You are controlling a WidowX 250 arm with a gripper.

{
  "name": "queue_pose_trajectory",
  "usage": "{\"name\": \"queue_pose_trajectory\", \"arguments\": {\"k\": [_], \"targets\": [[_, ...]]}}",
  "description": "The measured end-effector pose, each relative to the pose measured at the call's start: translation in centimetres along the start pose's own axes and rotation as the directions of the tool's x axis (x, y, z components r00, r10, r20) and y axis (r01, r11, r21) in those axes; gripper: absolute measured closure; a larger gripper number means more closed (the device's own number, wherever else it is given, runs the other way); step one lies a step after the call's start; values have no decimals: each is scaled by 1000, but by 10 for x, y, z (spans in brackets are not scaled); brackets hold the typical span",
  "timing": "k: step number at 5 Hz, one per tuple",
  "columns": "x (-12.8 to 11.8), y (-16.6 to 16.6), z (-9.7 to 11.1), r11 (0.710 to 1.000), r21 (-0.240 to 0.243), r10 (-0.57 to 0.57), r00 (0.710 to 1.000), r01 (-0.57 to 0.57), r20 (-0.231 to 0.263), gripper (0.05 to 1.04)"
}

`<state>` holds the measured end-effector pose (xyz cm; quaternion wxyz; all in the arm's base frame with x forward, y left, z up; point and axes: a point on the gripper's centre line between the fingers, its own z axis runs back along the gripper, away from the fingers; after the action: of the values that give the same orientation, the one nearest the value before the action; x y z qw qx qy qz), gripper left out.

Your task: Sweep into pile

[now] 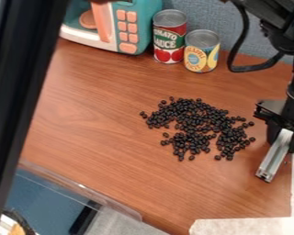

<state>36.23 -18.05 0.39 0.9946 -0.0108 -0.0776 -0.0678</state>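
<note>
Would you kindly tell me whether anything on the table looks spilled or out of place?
The black beans lie loose on the table, as if spilled, with strays around the edges; nothing else looks odd.

Small, round, glossy black beans (195, 114) lay in one loose, uneven patch, packed toward its middle, strays at its edges, nearer the camera than the tall cylindrical metal can with a red-and-green label (170, 37). A long, straight, silver-grey metal bar (276, 154) slanted beside the patch, well right of that can and nearer the camera.
</note>
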Motion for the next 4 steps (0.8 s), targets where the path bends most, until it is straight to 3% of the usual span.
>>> {"name": "queue_pose_trajectory", "arguments": {"k": [4], "targets": [[-24, 45, -5, 997, 48, -56, 995, 52, 83, 706]]}}
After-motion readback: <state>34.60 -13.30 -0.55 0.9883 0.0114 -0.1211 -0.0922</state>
